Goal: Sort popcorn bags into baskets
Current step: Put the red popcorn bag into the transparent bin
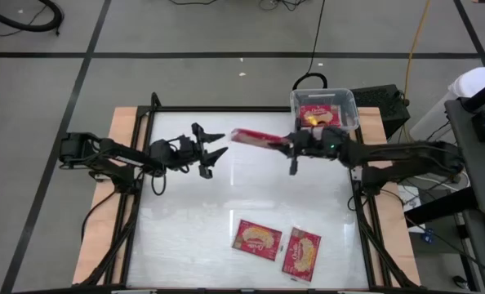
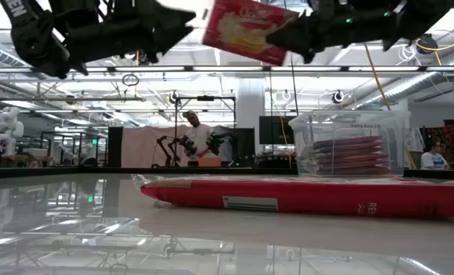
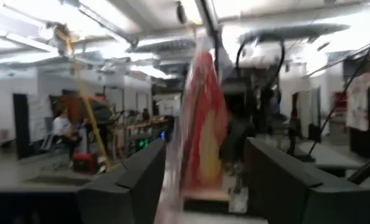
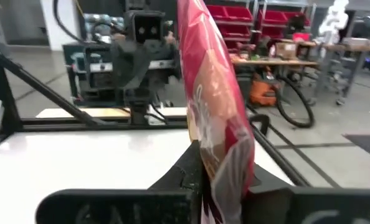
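Bag [image 1: 255, 139]: held in the air mid-bench, between both arms
Right tool [image 1: 287, 144]: clenched on the bag's end
Left tool [image 1: 213, 153]: released, just beside the bag's free end
Bin [image 1: 346, 101]: far bench corner, holding bags
Advice: carry level, release low over the bin

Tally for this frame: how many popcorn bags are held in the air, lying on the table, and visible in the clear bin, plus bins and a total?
Popcorn bags held in the air, by the right gripper: 1
Popcorn bags lying on the table: 2
Popcorn bags in the bin, countable from above: 1
Clear bin: 1
Total: 5
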You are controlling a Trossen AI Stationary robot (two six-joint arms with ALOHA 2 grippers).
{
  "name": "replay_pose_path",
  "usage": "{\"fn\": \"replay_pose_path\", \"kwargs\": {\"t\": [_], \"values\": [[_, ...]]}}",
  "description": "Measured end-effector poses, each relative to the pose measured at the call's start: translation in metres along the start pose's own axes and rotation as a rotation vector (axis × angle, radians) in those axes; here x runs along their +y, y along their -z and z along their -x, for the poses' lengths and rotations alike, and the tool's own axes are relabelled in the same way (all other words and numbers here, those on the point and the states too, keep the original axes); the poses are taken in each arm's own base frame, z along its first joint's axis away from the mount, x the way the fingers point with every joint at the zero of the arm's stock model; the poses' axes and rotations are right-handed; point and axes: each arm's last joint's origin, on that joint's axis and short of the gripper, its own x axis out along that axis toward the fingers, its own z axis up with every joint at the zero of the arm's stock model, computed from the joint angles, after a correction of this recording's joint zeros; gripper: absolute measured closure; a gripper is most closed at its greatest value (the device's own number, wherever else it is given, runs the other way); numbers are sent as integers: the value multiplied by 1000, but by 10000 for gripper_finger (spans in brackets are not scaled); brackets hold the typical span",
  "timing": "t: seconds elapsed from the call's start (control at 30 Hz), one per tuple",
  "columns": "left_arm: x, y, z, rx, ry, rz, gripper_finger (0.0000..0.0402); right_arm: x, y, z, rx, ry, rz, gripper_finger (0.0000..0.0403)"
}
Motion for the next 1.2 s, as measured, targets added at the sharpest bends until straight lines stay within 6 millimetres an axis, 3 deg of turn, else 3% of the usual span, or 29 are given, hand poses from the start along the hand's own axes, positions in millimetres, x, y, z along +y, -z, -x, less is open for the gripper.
{"fn": "replay_pose_path", "kwargs": {"t": [0.27,0.67,0.9,1.2], "values": [[-2,23,16,186,0,91,182,-27,-23,46,57,25,115,388],[-19,29,19,269,68,109,230,-94,-66,78,409,310,86,388],[-21,32,20,301,79,97,237,-122,-60,96,608,467,-5,387],[-21,36,22,340,86,75,240,-129,-49,119,710,571,-202,387]]}}
